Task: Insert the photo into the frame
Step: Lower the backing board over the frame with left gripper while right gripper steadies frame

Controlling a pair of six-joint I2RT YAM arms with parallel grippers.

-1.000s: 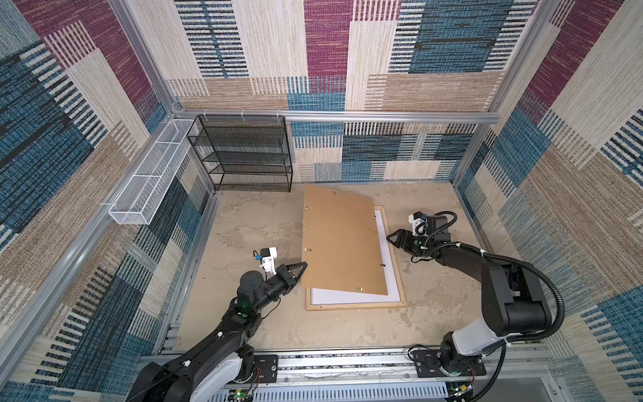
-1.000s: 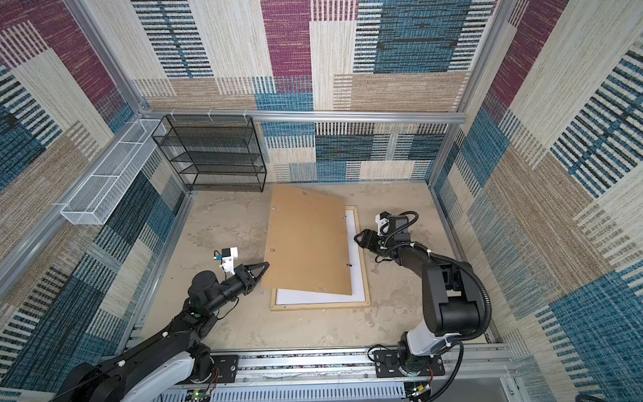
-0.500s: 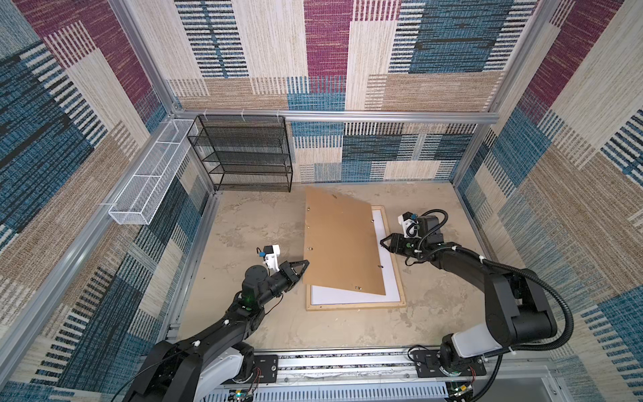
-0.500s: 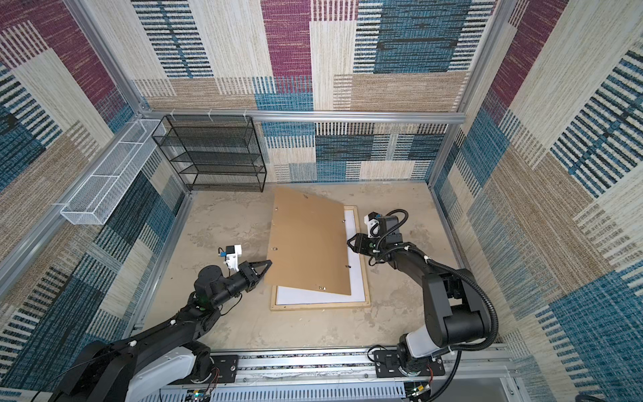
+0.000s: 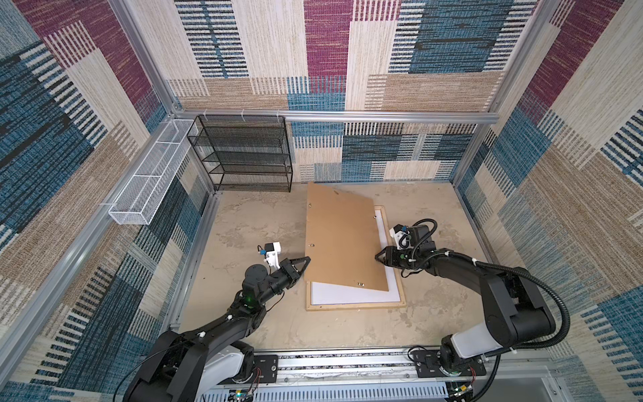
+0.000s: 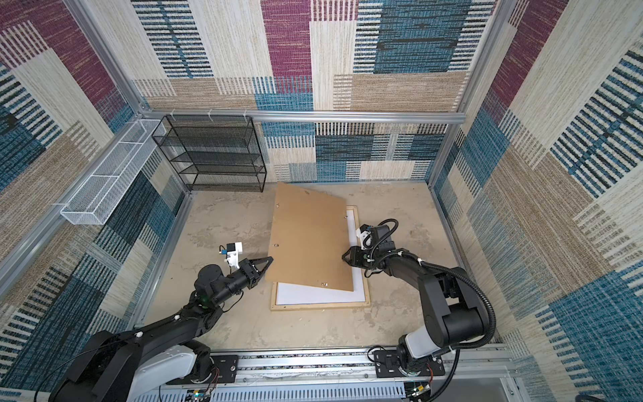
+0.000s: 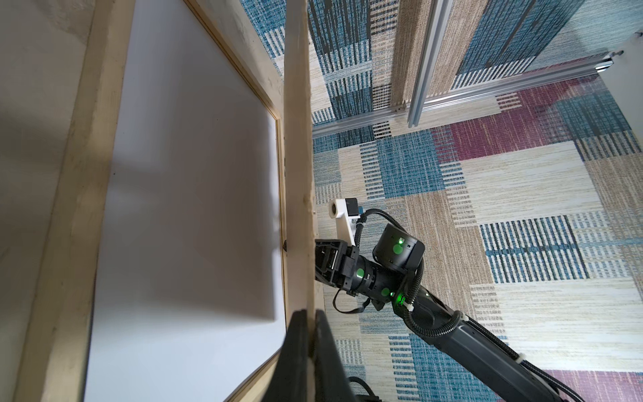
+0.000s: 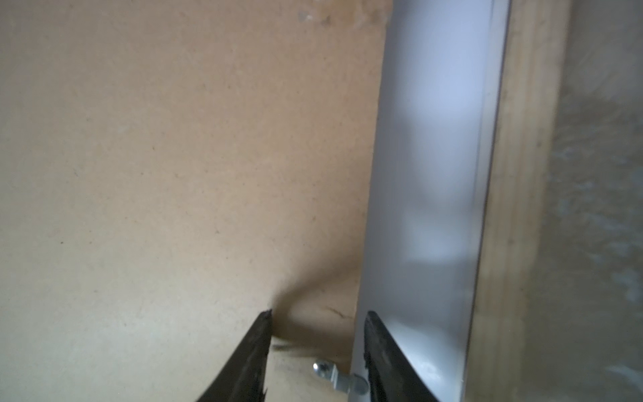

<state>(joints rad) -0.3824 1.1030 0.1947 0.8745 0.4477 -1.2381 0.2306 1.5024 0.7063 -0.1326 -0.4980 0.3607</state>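
Note:
The pale wood frame (image 5: 355, 306) (image 6: 320, 305) lies flat on the floor. A plain white sheet, the photo (image 5: 348, 296) (image 6: 313, 294) with its back up, rests inside it; no printed side shows. A brown backing board (image 5: 341, 236) (image 6: 306, 233) hangs tilted over both. My left gripper (image 5: 308, 259) (image 7: 308, 315) is shut on the board's near left corner, where the board (image 7: 297, 156) appears edge-on. At the board's right edge, my right gripper (image 5: 377, 257) (image 8: 318, 315) stands open. One of its fingers is over the board (image 8: 156, 174), the other over the photo (image 8: 435, 139), and a metal tab (image 8: 334, 377) lies between them.
A black wire shelf (image 5: 243, 153) stands against the back wall at the left. A white wire basket (image 5: 149, 174) hangs on the left wall. An aluminium rail (image 5: 348, 362) carrying both arm bases runs along the front. Bare floor (image 5: 250, 222) lies left of the frame.
My right gripper has moved left to the board's right edge and its jaws have narrowed. The left gripper keeps its hold on the board's corner, almost still.

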